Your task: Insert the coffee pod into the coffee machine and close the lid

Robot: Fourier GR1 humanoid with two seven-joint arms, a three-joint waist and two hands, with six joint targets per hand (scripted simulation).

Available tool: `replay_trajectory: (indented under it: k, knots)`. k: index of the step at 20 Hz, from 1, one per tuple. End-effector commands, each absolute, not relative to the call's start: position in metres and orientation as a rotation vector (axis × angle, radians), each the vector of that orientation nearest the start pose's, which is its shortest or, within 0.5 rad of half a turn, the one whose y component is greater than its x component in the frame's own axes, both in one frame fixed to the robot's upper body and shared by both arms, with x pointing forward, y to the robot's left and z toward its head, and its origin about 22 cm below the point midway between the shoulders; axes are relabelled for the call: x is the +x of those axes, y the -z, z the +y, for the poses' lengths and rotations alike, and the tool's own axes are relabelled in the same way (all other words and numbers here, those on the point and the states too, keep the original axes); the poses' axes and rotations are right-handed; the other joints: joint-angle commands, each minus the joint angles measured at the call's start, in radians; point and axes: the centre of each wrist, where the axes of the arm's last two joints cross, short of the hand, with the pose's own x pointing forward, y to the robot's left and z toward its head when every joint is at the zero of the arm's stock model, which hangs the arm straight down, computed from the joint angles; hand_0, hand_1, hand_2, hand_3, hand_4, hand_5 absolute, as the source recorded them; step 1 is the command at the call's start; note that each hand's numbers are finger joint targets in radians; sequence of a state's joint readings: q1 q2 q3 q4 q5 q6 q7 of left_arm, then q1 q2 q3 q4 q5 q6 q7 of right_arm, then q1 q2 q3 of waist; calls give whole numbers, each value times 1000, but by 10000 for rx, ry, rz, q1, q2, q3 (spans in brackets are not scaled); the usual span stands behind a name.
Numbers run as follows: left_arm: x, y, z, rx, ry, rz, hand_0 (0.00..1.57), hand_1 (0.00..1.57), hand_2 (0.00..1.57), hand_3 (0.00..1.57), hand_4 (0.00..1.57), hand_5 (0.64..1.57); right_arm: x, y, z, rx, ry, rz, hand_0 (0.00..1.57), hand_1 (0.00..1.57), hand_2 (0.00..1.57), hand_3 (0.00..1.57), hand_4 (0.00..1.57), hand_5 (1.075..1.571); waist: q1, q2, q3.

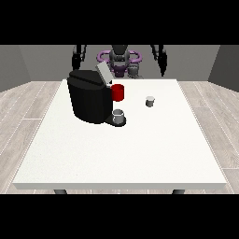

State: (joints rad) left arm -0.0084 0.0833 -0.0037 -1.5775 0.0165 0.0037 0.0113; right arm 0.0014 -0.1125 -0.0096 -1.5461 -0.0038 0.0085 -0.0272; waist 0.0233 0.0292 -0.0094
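The black coffee machine [89,95] stands on the white table [121,154], left of the middle. Its grey lid [103,73] is tilted up and open, and a red part [118,92] shows at its side. A grey cup [118,115] sits on the machine's base. The small grey coffee pod [150,101] stands upright on the table to the right of the machine, with nothing touching it. The hand at the view's left [76,60] and the hand at the view's right [162,66] hang beside the robot behind the table's far edge, away from pod and machine.
The robot's torso [120,58] with purple parts is behind the far edge, centred. A wooden floor surrounds the table. The table's near half bears no objects.
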Motion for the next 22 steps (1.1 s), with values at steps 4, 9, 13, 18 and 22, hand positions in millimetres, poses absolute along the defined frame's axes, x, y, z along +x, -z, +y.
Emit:
replay_trajectory:
  k: [4,9,13,18,22]
  knots:
    - [249,-15,264,1157,3772,-16325,0,0,0,0,0,1571,247,5,-260,-670,-772,-15766,0,0,0,0,0,1571,-234,37,96]
    - [284,-61,313,3757,5958,-15996,0,0,0,0,0,1571,258,-17,-246,-2473,-1276,-16837,0,0,0,0,0,1571,-1410,650,90]
    - [301,-58,312,3595,6616,-15178,0,0,0,0,0,1571,269,-31,-215,-2503,-1186,-16901,0,0,0,0,0,1571,-1417,804,89]
    - [322,-61,331,4644,7305,-14143,0,0,0,0,0,1571,276,-46,-201,-2019,-1628,-17582,0,0,0,0,0,1571,-2027,1586,90]
    - [342,-61,328,4714,7514,-14142,0,0,0,0,0,1571,277,-42,-182,-1688,-1608,-17632,0,0,0,0,0,1571,-2150,1981,91]
